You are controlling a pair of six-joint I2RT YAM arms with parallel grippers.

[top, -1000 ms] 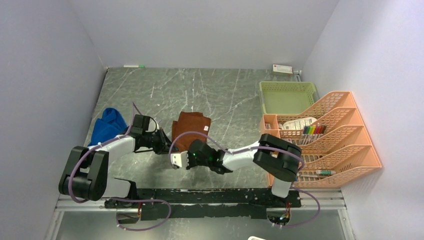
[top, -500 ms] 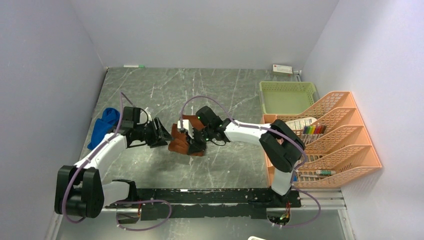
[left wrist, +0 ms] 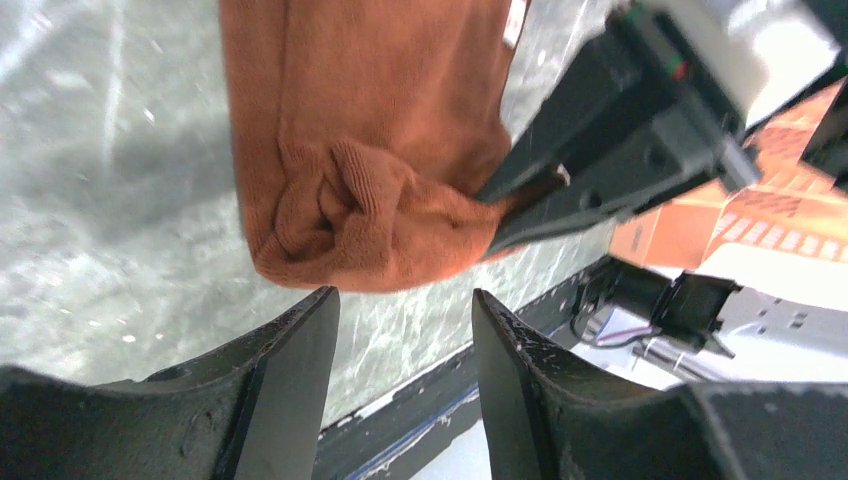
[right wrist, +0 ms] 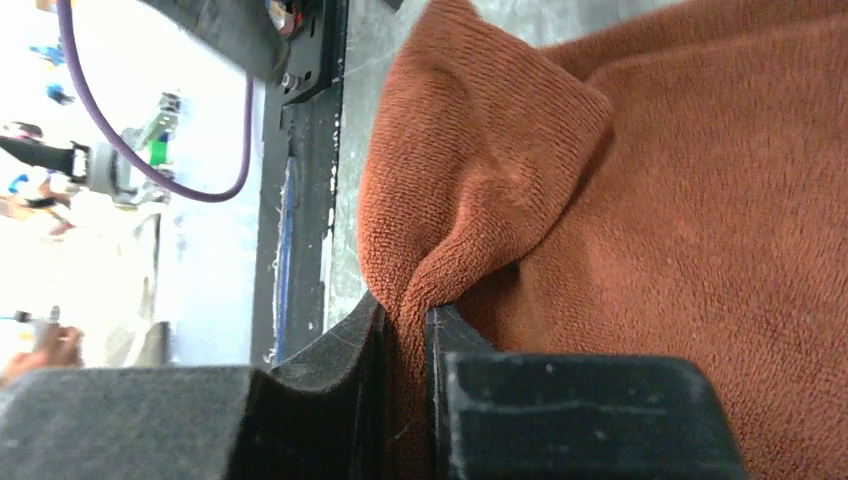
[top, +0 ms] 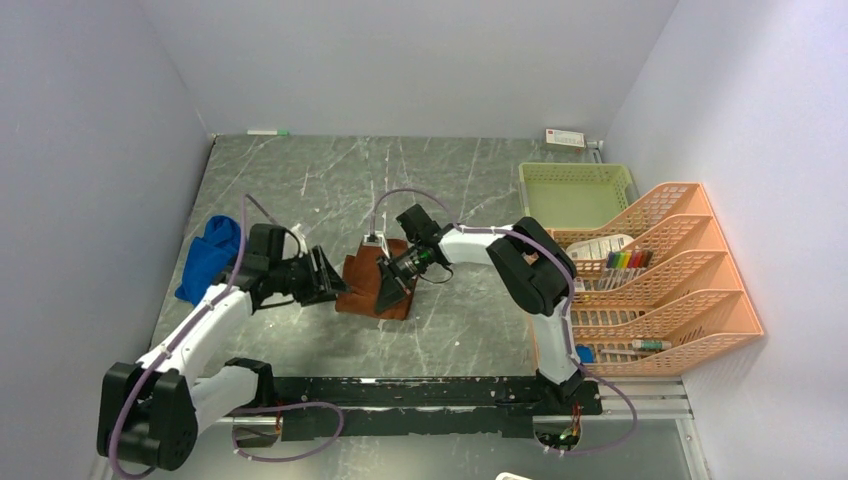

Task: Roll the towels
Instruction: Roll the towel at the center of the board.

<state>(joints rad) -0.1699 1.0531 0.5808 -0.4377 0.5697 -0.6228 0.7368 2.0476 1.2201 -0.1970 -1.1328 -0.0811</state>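
Observation:
The rust-brown towel (top: 365, 285) lies bunched in the middle of the table, its near end folded into a lump (left wrist: 370, 215). My right gripper (top: 388, 296) is shut on a fold of this towel's edge (right wrist: 470, 180), and cloth is pinched between its fingers (right wrist: 405, 320). My left gripper (top: 338, 285) sits just left of the towel, open, with nothing between its fingers (left wrist: 405, 300); the lump lies just beyond its fingertips. The blue towel (top: 208, 257) lies crumpled at the table's left edge, away from both grippers.
A green basket (top: 575, 192) stands at the back right. Orange file racks (top: 650, 290) holding small items run along the right side. A small white box (top: 565, 138) and a pen (top: 268, 132) lie at the back wall.
My left gripper has opened and now sits beside the brown towel. The right gripper turned and rose a little over the towel; the towel has bunched up.

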